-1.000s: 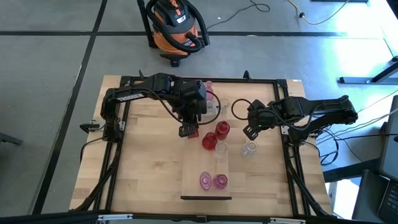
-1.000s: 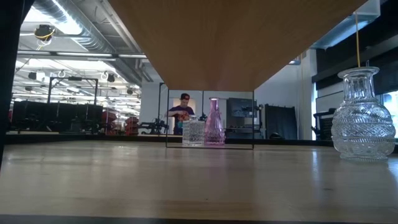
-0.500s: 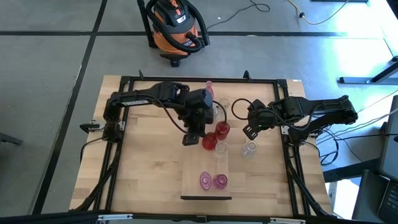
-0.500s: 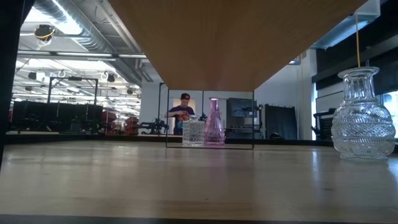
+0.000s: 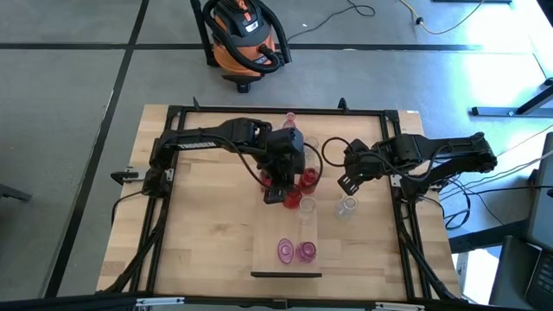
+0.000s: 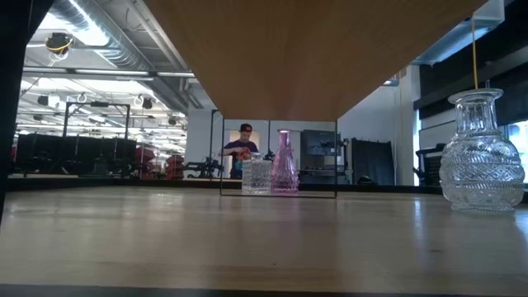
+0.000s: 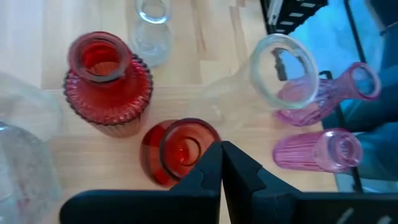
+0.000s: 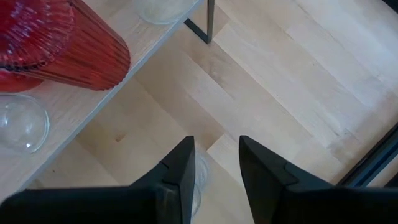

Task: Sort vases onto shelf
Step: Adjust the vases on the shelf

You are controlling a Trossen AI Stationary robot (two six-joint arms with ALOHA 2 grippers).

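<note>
Left gripper (image 7: pixel 221 163) fingers pressed together, empty, above small deep-red glass vase (image 7: pixel 177 149) on pale wood shelf (image 5: pixel 268 246). Glass rigid, slick, breakable: grip neck gently. Right gripper (image 8: pixel 216 163) slightly parted, idle.

A light-wood table with a black metal frame (image 5: pixel 207 216) stands on a grey concrete floor crossed by dark seams (image 5: pixel 69 95). An orange-and-black shop vacuum (image 5: pixel 244 34) sits beyond its far edge. Across the room, bright ceiling strip lights (image 6: pixel 87 74) hang above, and a person (image 6: pixel 241 148) stands there.
</note>
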